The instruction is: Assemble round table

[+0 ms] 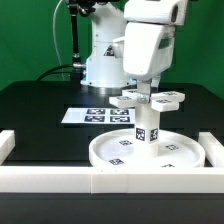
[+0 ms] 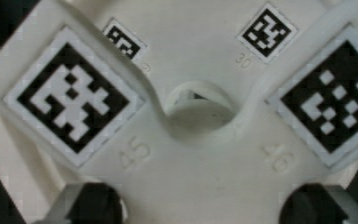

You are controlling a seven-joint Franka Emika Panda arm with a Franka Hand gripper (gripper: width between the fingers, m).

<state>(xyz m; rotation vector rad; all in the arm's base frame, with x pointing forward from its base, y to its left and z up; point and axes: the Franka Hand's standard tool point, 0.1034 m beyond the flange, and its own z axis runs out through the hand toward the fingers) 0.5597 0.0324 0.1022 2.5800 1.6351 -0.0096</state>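
Observation:
The large rimmed round disc [image 1: 175,155] lies flat on the black table near the front barrier. The short cylindrical post [image 1: 146,126] stands upright on the disc, showing a square tag. The flat lobed foot piece [image 1: 166,98] sits level on top of the post. My gripper [image 1: 150,90] reaches down from above and is shut on the foot piece. In the wrist view the foot piece [image 2: 194,150] fills the frame with its tags and a notch between two lobes. My gripper [image 2: 197,203] has its black fingers [image 2: 78,203] at the piece's two sides.
The marker board [image 1: 92,115] lies flat behind the disc, toward the exterior view's left. A long white barrier bar [image 1: 60,180] runs along the front, with short bars at the left [image 1: 8,143] and right [image 1: 212,150]. The robot base stands at the back.

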